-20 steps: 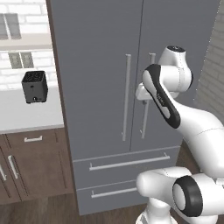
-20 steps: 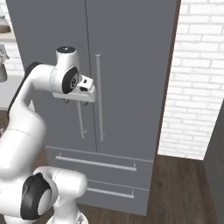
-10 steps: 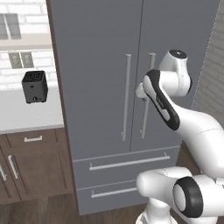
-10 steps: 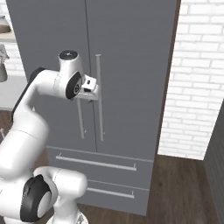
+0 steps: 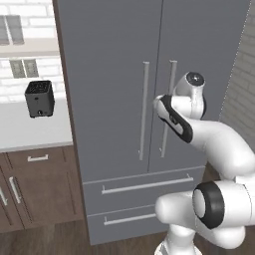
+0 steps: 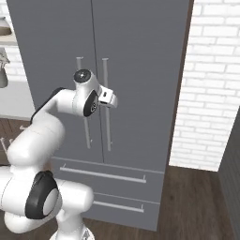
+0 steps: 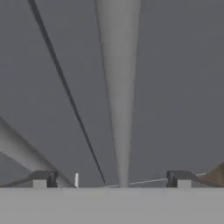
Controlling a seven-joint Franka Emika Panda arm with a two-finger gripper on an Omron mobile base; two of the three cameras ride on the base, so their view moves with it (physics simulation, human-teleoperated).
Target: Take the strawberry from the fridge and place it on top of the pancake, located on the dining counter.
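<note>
The grey fridge [image 5: 114, 74] stands with both doors shut, so the strawberry is hidden inside. My gripper [image 6: 113, 99] is tilted obliquely down, close up to the right door's silver bar handle [image 6: 106, 84], at about mid height. In the hand view that handle [image 7: 118, 87] runs up the middle between my two dark fingertips [image 7: 43, 177], which stand wide apart, so the gripper [image 7: 111, 179] is open around the bar without gripping it. The left door's handle [image 5: 144, 107] stands just beside the door seam. The pancake and the dining counter are out of view.
A black toaster [image 5: 39, 98] sits on a white counter [image 5: 30, 130] left of the fridge, over brown wood cabinets [image 5: 35, 191]. Two grey drawers [image 5: 144, 187] lie below the doors. A white brick wall [image 6: 211, 93] rises right of the fridge.
My hand has reached forward and slightly down toward the fridge, bringing the open fingers up to the right door handle. The base and the doors have not moved.
</note>
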